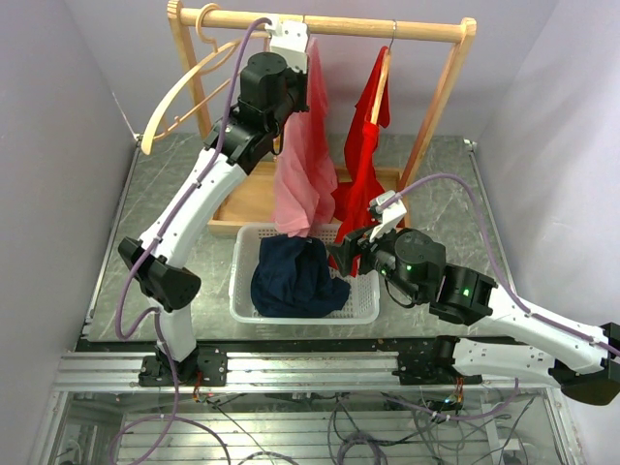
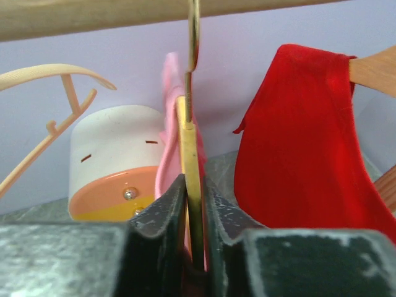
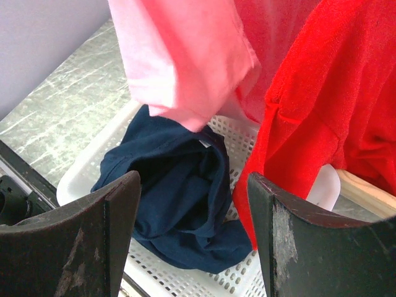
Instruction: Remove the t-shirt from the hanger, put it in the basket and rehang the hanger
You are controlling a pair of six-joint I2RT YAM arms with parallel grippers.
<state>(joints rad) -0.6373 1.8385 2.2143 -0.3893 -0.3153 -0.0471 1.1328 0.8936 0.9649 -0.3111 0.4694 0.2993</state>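
I've got the left gripper (image 2: 193, 185) pinching the pale wooden hanger (image 2: 189, 145) to steady it, I reckon, with the right gripper (image 3: 193, 189) spread near the pink cotton t-shirt (image 3: 185, 55).

The top camera looks down from behind; both close wrist views share the pink shirt (image 3: 185, 55).
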